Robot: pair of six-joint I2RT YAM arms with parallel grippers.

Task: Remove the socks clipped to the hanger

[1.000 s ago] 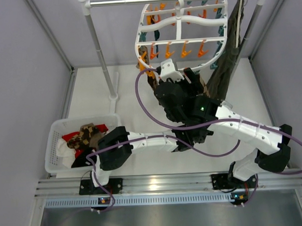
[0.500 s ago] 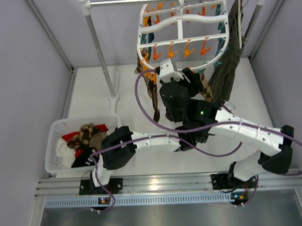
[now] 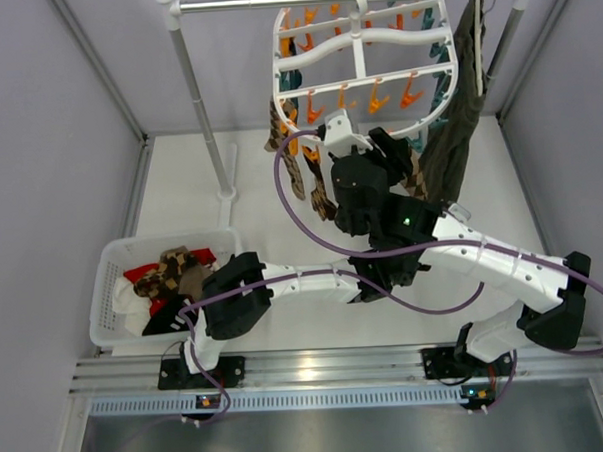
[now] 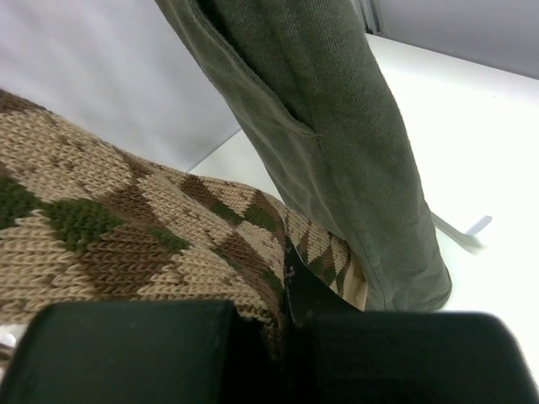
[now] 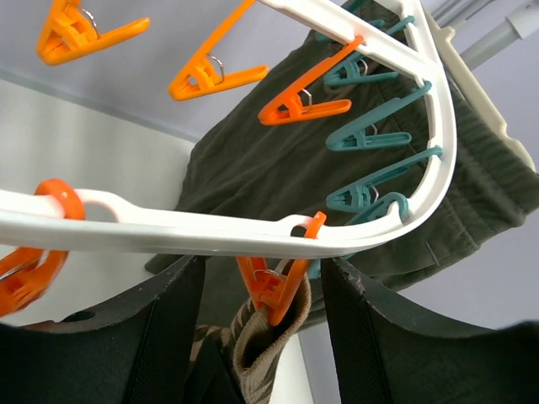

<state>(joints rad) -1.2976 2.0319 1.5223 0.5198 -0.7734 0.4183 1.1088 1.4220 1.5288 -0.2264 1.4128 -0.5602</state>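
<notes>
1. White tabletop (image 3: 180,191) lies beneath the hanger (image 5: 152,225).
2. Right gripper (image 5: 265,324) gapes around an orange clip (image 5: 274,286) (the clip bites a tan sock cuff (image 5: 257,358)).
3. Left gripper (image 4: 286,353) is clamped on an argyle sock (image 4: 126,236) beside an olive garment (image 4: 337,126).

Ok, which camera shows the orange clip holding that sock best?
Right wrist: the orange clip sits close up, biting the sock cuff under the hanger rim. In top external the right arm covers it. Left wrist shows only the argyle sock and green garment.
</notes>
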